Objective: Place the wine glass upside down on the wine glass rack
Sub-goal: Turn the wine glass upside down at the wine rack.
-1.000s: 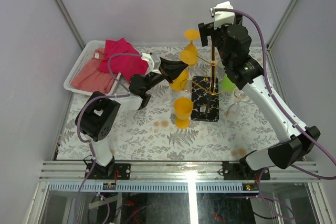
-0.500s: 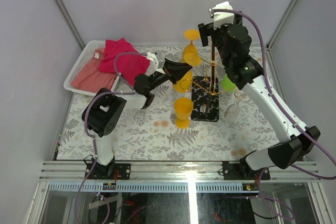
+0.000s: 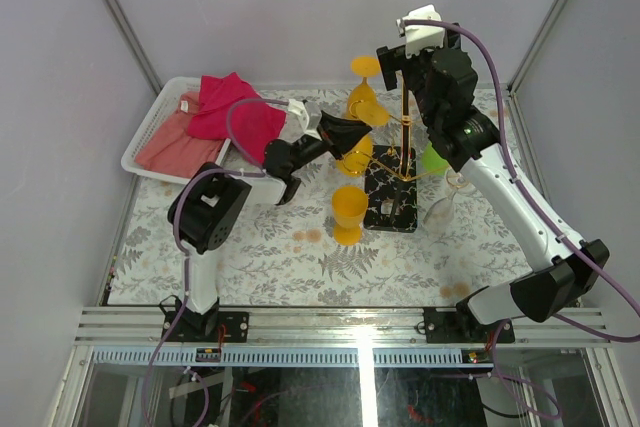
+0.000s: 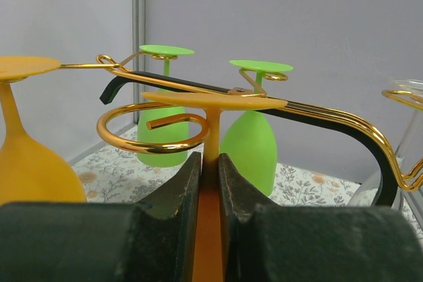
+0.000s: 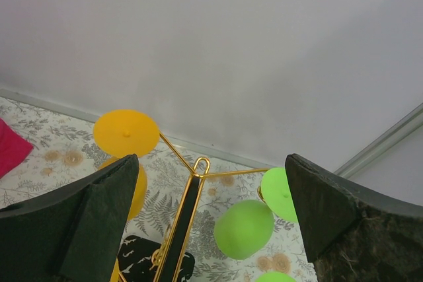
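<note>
Inverted wine glass (image 4: pixel 213 99), stem vertical, seemingly at rack (image 4: pixel 153 144) curl, pinched in left gripper (image 4: pixel 210 166); right gripper (image 5: pixel 210 183) agape.

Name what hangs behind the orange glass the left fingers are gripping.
Behind the orange glass, two green glasses hang upside down from the wine glass rack. The fingers hide anything lower.

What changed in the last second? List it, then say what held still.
The left gripper, shut on the stem of the inverted orange wine glass, carried it rightward toward the wine glass rack, with the whole arm swinging along. The right gripper stayed open above the rack's top. The standing orange glass near the rack's base did not move.
</note>
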{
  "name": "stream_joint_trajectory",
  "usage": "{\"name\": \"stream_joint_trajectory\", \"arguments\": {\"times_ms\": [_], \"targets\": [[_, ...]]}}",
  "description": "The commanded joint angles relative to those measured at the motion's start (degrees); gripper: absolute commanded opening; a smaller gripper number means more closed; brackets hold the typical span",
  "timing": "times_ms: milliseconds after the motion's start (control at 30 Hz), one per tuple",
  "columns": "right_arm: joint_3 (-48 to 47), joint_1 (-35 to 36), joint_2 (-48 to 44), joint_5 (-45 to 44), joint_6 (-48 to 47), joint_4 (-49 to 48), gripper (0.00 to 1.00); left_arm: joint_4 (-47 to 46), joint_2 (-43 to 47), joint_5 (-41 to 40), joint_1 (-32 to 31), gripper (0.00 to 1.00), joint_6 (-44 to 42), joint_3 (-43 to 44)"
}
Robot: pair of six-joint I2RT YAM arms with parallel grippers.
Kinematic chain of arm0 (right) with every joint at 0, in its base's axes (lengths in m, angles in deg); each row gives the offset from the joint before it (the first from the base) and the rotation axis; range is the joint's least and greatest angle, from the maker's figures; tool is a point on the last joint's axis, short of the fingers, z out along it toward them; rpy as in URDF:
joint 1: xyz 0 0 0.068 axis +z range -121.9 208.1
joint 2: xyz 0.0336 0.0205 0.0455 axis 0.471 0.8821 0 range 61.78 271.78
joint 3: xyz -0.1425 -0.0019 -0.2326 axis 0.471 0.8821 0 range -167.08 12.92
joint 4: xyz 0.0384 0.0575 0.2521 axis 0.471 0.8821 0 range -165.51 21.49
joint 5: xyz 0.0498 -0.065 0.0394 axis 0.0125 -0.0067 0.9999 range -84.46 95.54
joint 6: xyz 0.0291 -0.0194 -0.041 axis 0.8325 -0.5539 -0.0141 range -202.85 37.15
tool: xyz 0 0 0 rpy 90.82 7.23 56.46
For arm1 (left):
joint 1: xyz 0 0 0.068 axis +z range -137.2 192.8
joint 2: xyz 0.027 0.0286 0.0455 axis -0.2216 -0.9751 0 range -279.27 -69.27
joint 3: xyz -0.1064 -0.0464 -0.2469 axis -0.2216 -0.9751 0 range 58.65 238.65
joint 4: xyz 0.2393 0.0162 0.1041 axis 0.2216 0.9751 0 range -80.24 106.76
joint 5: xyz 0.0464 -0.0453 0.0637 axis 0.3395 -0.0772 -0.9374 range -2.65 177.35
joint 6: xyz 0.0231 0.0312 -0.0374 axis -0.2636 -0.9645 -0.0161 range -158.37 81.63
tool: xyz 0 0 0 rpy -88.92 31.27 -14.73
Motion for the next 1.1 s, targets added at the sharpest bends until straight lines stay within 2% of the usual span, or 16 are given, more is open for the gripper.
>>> {"name": "stream_joint_trajectory", "arguments": {"times_ms": [0, 300, 600, 1067], "targets": [[-0.4, -0.5, -1.8, -1.9, -0.5, -3.4, 0.99, -4.7, -1.1, -2.9, -0.2, 0.00, -0.8, 2.3], [-0.7, -0.5, -1.2, -1.0, 0.6, -3.4, 0.99, -5.2, -1.9, -7.2, 0.6, 0.00, -2.2, 3.1], [-0.4, -0.5, -1.1, -0.8, 0.9, -3.2, 0.99, -5.4, -0.1, -9.9, 3.0, 0.00, -2.8, 0.0], [-0.6, -0.6, -0.6, -0.3, 1.0, -2.8, 0.99, -5.4, 4.2, -4.9, 3.2, 0.00, -5.4, -5.1]]}}
